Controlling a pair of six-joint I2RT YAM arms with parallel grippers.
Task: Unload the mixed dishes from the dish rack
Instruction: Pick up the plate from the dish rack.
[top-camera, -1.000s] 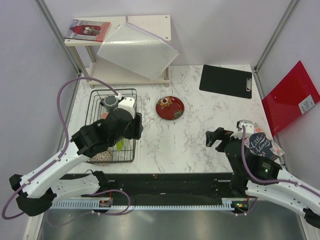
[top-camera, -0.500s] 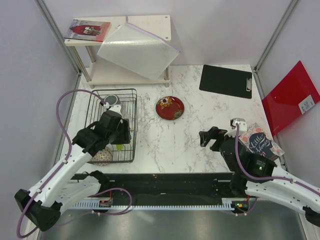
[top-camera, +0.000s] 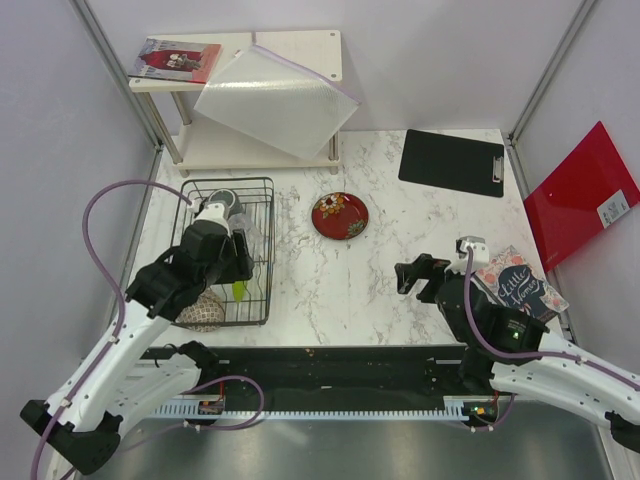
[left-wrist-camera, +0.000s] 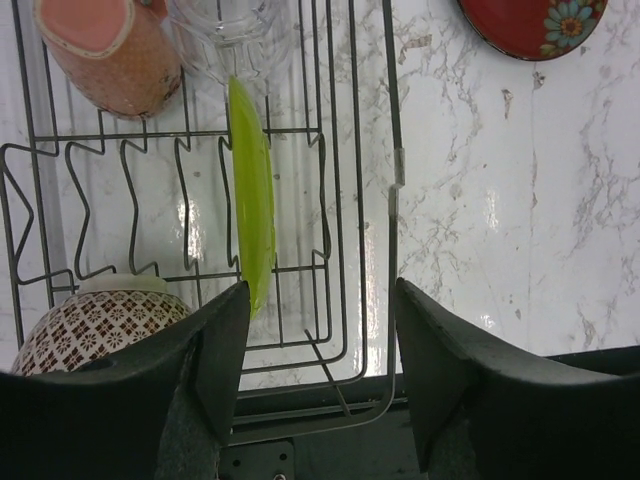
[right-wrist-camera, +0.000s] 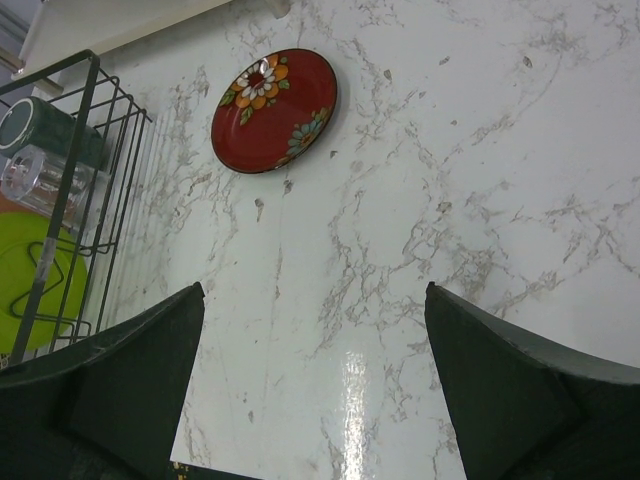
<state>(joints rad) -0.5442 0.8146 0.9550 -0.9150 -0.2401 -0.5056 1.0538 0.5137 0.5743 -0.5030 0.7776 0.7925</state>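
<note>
The left hand (top-camera: 238, 268) hangs over the dish rack (top-camera: 266, 200) on the left side of the table (top-camera: 400, 220). Its fingers are spread wide and grip nothing. The right hand (top-camera: 412, 275) is well off to the right above bare marble, also released and carrying nothing.

From overhead the left arm covers most of the rack. Only the dark mug (top-camera: 222, 203) at the far end, part of the clear glass, a sliver of the lime-green plate (top-camera: 240, 290) and the brown patterned bowl (top-camera: 205, 313) at the near left corner peek out.

The left wrist view opens up what the arm hides. The lime-green plate (left-wrist-camera: 252, 200) stands on edge between the wire dividers, and the clear glass (left-wrist-camera: 230, 35) is just beyond its far end. The small pink cup (left-wrist-camera: 100, 55) is tilted to the left of the glass, and the bowl (left-wrist-camera: 90, 320) sits at the near left.

The right wrist view looks low across the table. It catches the rack's right wall (right-wrist-camera: 90, 120) side-on, with the mug (right-wrist-camera: 40, 125), glass (right-wrist-camera: 35, 175) and green plate (right-wrist-camera: 30, 270) behind the wires.

The red patterned plate (top-camera: 339, 215) is already out, lying flat on the table to the right of the rack and clear of it.

The table is white marble with grey veins, and pale walls close it in. A white two-tier shelf (top-camera: 300, 45) stands at the far left, holding a book (top-camera: 175, 58) and a clear plastic bag (top-camera: 275, 100). A black clipboard (top-camera: 452, 162) lies at the far right. A red folder (top-camera: 580, 195) leans at the right wall, and another book (top-camera: 520, 285) lies near the right arm.
</note>
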